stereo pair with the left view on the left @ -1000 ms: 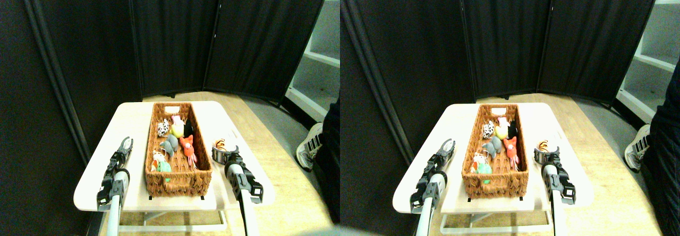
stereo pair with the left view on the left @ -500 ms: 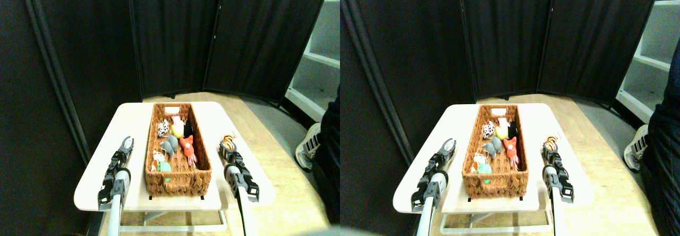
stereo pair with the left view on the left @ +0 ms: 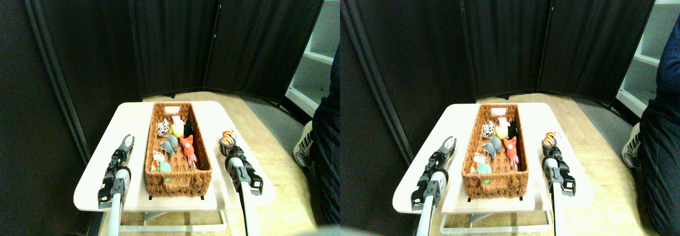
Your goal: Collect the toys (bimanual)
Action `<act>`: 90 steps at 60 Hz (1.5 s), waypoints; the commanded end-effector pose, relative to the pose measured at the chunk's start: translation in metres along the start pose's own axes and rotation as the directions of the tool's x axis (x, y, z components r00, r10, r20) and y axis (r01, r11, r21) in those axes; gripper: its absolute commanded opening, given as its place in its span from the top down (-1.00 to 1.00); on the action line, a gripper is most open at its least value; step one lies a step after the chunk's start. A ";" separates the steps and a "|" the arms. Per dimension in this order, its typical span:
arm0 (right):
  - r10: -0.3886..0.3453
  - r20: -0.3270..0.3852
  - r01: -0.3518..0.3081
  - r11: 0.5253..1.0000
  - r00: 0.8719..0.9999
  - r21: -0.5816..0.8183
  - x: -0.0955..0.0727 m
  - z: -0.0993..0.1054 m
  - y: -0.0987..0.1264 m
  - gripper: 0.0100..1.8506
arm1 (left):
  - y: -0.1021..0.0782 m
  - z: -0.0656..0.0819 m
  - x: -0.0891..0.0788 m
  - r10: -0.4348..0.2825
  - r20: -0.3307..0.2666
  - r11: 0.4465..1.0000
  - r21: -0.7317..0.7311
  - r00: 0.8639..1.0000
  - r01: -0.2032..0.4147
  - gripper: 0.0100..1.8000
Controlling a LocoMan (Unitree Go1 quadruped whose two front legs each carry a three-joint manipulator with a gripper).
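Several toys lay inside the wicker basket (stereo pair with the left view on the left: 179, 180) on my screen: a black-and-white one (stereo pair with the left view on the left: 162, 127), a yellow one (stereo pair with the left view on the left: 177, 129), a grey one (stereo pair with the left view on the left: 169, 146), an orange-red one (stereo pair with the left view on the left: 187, 144) and a green one (stereo pair with the left view on the left: 164, 167) nearest me. The basket sat lengthwise in the middle of the pale counter (stereo pair with the left view on the left: 101, 185). One more toy, the striped tiger (stereo pair with the left view on the left: 227, 137), was outside it, just off the basket's right wall, up at the tip of my right tool (stereo pair with the left view on the left: 226, 146). The tool looked closed on the tiger, with the plush sticking out past its tip. My left tool (stereo pair with the left view on the left: 126, 142) was on the other side of the basket, over bare counter, its two jaws parted and holding nothing. A person's dark trouser leg (stereo pair with the left view on the left: 324, 156) and a shoe (stereo pair with the left view on the left: 303, 151) showed at the right edge, well apart from the counter, with black folding screens (stereo pair with the left view on the left: 175, 34) behind everything.
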 end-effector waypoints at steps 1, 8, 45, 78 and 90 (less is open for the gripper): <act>0.106 -0.060 -0.108 0.994 0.993 -0.029 -0.005 -0.008 0.033 1.00 | -0.010 0.000 0.000 -0.040 0.010 0.999 0.021 0.999 0.040 1.00; 0.134 -0.089 -0.138 0.990 0.987 -0.033 -0.010 -0.024 0.058 1.00 | -0.011 0.001 -0.003 -0.044 0.019 0.999 0.002 0.999 0.044 1.00; 0.257 -0.253 -0.247 0.966 0.933 0.071 -0.029 -0.114 0.107 1.00 | -0.007 0.008 -0.017 -0.090 0.075 0.995 0.056 0.993 0.086 1.00; 0.165 -0.387 -0.149 0.986 0.907 0.073 -0.024 -0.113 0.097 -0.34 | -0.004 0.012 -0.009 -0.112 0.074 0.990 0.094 0.991 0.105 1.00; 0.208 -0.302 -0.187 0.978 0.931 0.097 -0.019 -0.107 0.092 0.39 | -0.006 0.011 -0.005 -0.111 0.060 0.992 0.072 0.992 0.107 1.00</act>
